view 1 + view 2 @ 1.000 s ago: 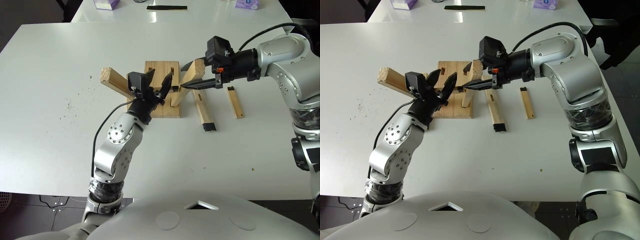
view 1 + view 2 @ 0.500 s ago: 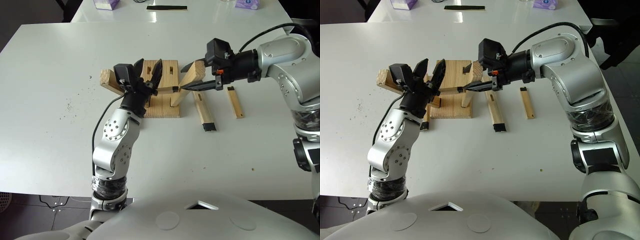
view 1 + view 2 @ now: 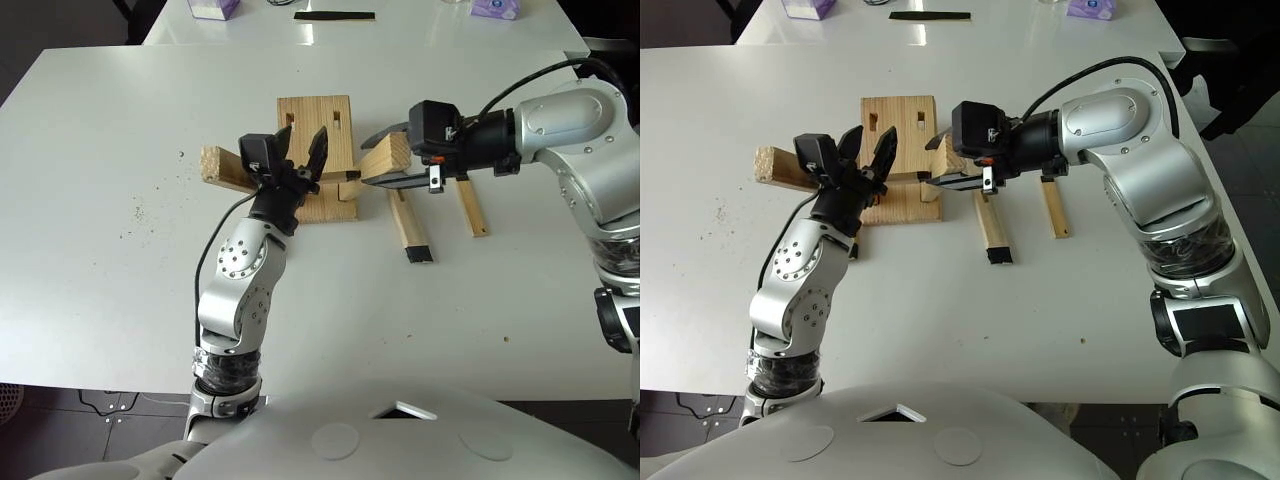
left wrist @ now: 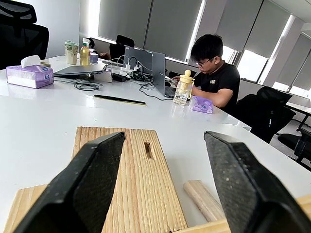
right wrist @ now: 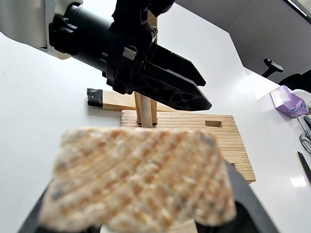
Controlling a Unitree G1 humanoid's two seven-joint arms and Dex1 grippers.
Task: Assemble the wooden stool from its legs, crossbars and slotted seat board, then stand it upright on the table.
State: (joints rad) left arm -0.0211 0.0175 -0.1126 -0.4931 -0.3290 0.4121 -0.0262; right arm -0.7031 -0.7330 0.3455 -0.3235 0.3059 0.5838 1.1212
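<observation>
Right gripper (image 3: 384, 164) clamped on the upper end of a wooden leg (image 3: 396, 150), which tilts down toward the near right corner of the slotted seat board (image 3: 313, 112) tilted with its far edge off the table (image 3: 100, 120). Left gripper (image 3: 303, 148) spread wide, grasping nothing, over the board's near edge; a second leg (image 3: 222, 166) juts out to its left. A loose crossbar (image 3: 411, 228) and a second crossbar (image 3: 470, 205) lie flat right of the board.

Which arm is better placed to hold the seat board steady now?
Left, probably. The left gripper is open and hovers right over the seat board, while the right gripper is shut on a leg.
</observation>
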